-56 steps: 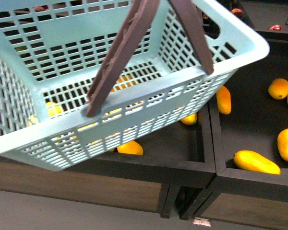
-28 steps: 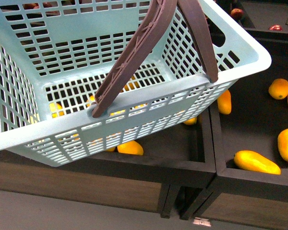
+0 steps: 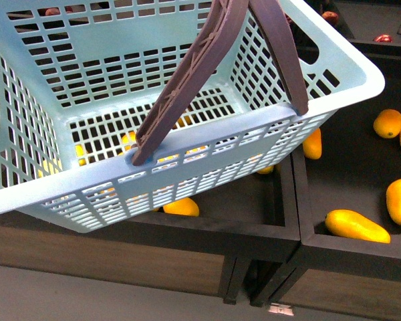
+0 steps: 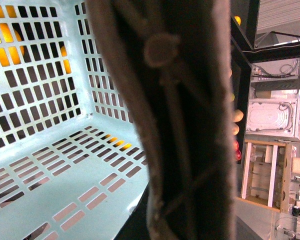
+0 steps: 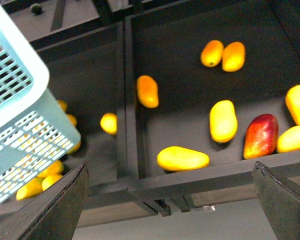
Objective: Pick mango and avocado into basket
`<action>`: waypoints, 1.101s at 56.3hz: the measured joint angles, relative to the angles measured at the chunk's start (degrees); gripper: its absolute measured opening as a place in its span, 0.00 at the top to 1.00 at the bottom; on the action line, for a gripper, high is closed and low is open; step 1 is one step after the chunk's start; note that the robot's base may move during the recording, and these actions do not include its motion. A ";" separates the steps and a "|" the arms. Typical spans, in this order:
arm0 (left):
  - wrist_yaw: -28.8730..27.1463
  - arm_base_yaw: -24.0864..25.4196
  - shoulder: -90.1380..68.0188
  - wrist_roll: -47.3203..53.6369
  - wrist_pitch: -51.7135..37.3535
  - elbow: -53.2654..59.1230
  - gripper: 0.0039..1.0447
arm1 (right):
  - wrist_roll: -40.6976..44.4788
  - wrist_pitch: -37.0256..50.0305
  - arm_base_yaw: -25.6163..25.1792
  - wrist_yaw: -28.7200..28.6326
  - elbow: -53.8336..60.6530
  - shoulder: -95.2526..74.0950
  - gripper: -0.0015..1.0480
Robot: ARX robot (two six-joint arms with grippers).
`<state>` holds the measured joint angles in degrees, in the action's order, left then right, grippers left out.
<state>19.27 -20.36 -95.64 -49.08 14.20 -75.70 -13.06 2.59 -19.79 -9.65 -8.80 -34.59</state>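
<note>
Basket (image 3: 53,182) has tipped up a little, still empty (left gripper hidden behind the handle (image 4: 180,125), can't tell its grip). Right gripper (image 5: 169,167) hangs wide open short of a mango (image 5: 182,158) beside the basket.

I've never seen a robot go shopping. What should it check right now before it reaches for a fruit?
1. Basket has room: ok, no fruit lies on its floor.
2. Basket level: not ok, it hangs tilted in the front view.
3. Right tool ready: ok, its fingers are spread with nothing between them.
4. A mango in sight: ok, one lies apart from the others.
5. Avocado located: cannot tell, none shows clearly.
6. Left tool's hold on the handle: cannot tell, the blurred handle fills that view.
</note>
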 joint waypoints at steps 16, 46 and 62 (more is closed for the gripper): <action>0.07 -0.02 -0.04 0.17 0.00 -0.02 0.95 | 1.44 25.29 -7.17 3.26 -7.72 -32.48 0.07; 0.00 -0.02 -0.04 0.20 0.00 -0.02 0.95 | 8.13 32.35 -3.37 5.18 -34.97 -85.53 0.07; 0.07 -0.07 -0.04 0.17 0.00 -0.02 0.95 | 8.24 22.88 -2.29 4.74 -51.25 -99.91 0.07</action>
<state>19.33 -20.43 -95.68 -48.90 14.20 -75.72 -4.82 25.47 -22.09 -4.91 -60.05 -134.50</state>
